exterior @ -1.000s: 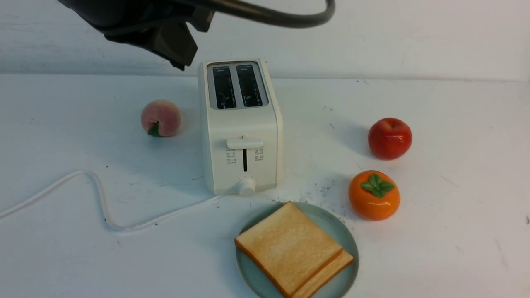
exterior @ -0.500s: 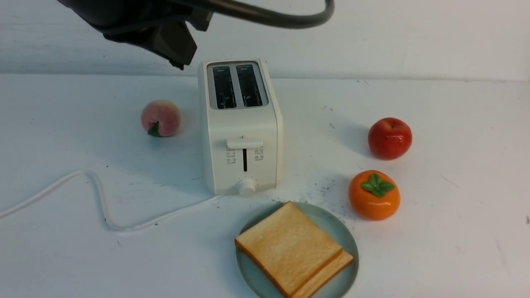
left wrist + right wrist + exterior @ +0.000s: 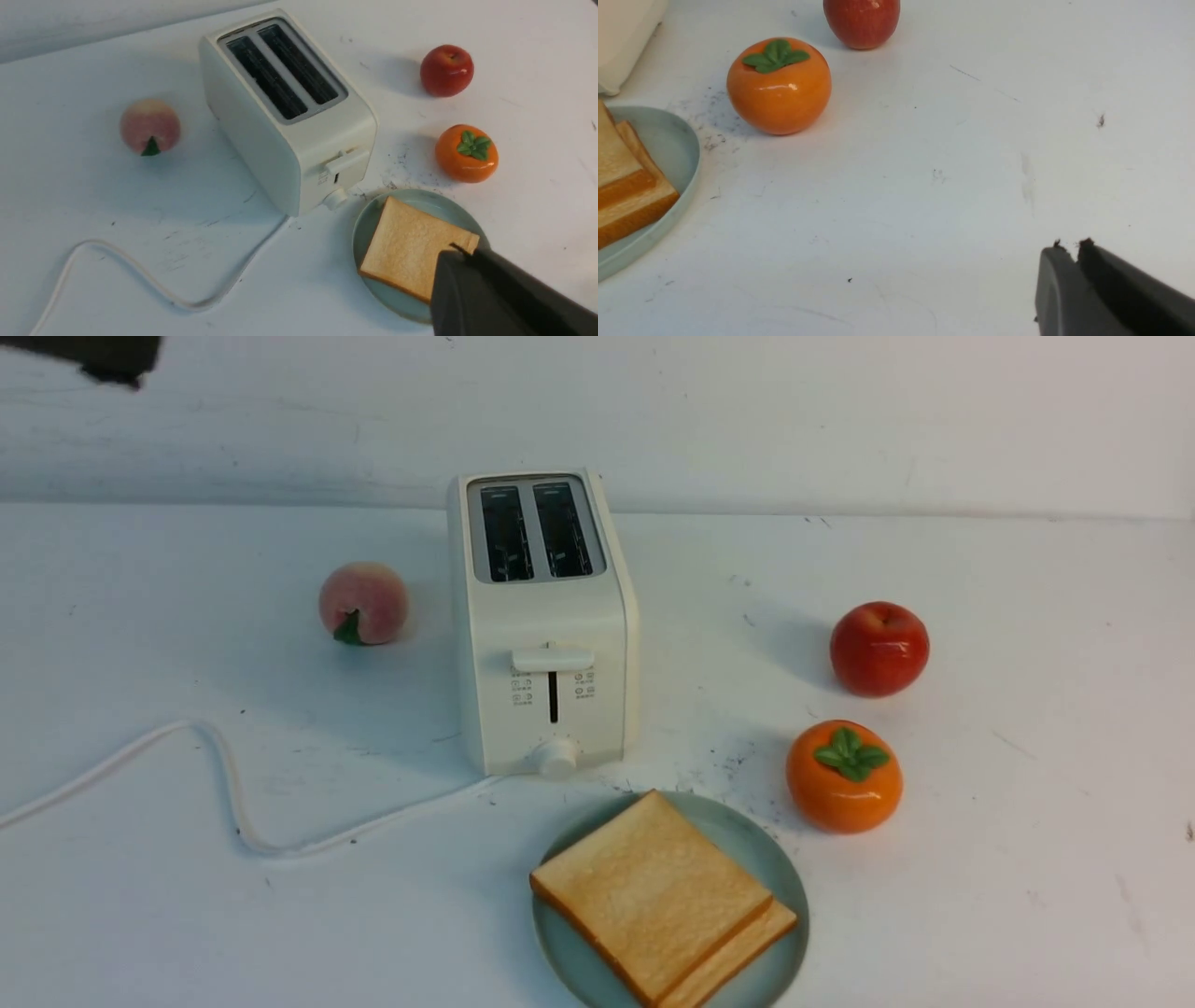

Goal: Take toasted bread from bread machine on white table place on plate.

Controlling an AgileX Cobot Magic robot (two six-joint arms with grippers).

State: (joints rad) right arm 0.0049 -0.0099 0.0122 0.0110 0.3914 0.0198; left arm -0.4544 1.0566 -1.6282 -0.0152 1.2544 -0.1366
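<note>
Two slices of toasted bread (image 3: 644, 891) lie stacked on the plate (image 3: 787, 863), just in front of the bread machine (image 3: 546, 616) on the white table (image 3: 1027, 821). Both slots of the bread machine are empty. In the left wrist view my left gripper (image 3: 460, 250) hangs shut and empty, high above the table, with the toasted bread (image 3: 406, 242) and plate (image 3: 364, 228) below it. My right gripper (image 3: 1069, 245) hovers over bare table to the right of the plate (image 3: 679, 140), its fingers together and holding nothing. The front view shows only a dark bit of the left arm (image 3: 103, 359), in the top left corner.
A peach (image 3: 362, 602) sits left of the bread machine. A red apple (image 3: 878, 647) and an orange persimmon (image 3: 843, 775) sit to its right, the persimmon close to the plate. The white cord (image 3: 224, 784) snakes across the table's left half.
The left arm has pulled away from above the bread machine towards the top left and is almost out of the front view. Toast, plate and fruit have not moved.
</note>
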